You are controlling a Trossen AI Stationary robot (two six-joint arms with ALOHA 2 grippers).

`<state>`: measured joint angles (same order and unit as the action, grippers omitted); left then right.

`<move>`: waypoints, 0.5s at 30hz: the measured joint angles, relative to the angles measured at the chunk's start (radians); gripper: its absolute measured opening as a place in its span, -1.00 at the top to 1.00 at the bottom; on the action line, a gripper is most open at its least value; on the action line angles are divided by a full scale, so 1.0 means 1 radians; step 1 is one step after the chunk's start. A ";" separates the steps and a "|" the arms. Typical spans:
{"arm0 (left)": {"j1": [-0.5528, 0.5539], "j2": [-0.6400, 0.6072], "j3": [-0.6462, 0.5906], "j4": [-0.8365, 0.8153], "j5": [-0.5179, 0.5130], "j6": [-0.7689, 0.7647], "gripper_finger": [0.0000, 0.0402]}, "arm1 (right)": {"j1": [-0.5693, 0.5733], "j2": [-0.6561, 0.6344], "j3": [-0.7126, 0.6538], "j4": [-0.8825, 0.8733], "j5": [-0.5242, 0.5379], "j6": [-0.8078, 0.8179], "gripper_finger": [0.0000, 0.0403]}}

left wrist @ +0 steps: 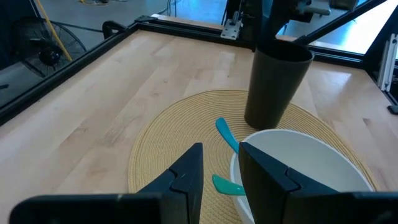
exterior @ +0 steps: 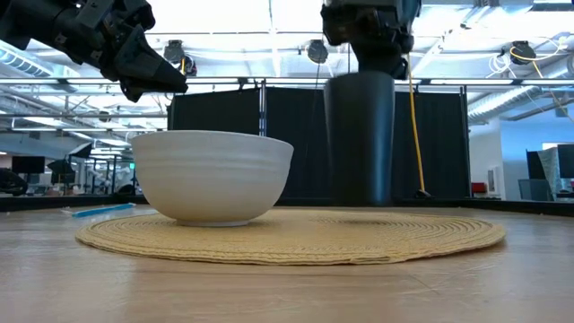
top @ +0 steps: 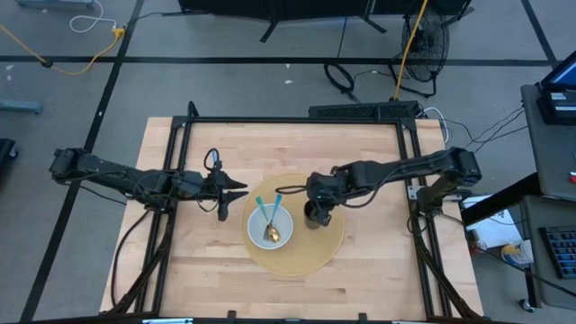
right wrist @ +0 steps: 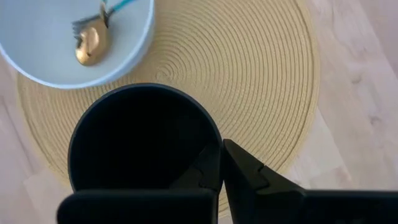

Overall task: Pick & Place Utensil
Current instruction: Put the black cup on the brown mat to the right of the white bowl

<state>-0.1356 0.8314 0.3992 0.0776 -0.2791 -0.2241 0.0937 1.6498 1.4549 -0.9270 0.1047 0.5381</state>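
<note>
A gold spoon (top: 271,236) and a fork (right wrist: 87,25) with teal handles lie inside the white bowl (top: 253,227), the handles leaning up over the bowl's far rim, and the bowl sits on the round woven placemat (top: 306,256) in the middle of the tabletop (top: 198,261). Right beside the bowl, just above the same mat toward the right edge, hangs the dark cup (top: 315,216), upright. The right gripper (right wrist: 219,169) is on that cup: its fingers pinch the rim, one inside the wall and one outside, closed down tight on it. The right arm reaches in from the right edge of the tabletop, bent low and long, wrist pointing down over the cup. Over on the other side, the left gripper (top: 236,191) hangs above bare wood just off the mat's left rim, short of the bowl and clear of the utensils, fingers parted a little with nothing between them. The left arm stretches out nearly flat from the left edge, wrist aimed toward the bowl and cup.
</note>
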 joint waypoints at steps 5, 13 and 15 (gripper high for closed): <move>0.000 0.000 0.000 0.000 0.000 0.000 0.46 | 0.000 0.000 -0.047 0.061 -0.003 0.003 0.99; 0.000 0.000 0.000 0.000 0.000 0.000 0.46 | 0.000 0.000 -0.055 0.071 -0.002 0.000 0.99; 0.000 0.000 0.000 0.000 0.000 0.000 0.46 | 0.000 0.000 -0.055 0.070 -0.002 0.000 0.98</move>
<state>-0.1352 0.8314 0.3992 0.0780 -0.2794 -0.2241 0.0937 1.6501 1.3998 -0.8565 0.1024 0.5381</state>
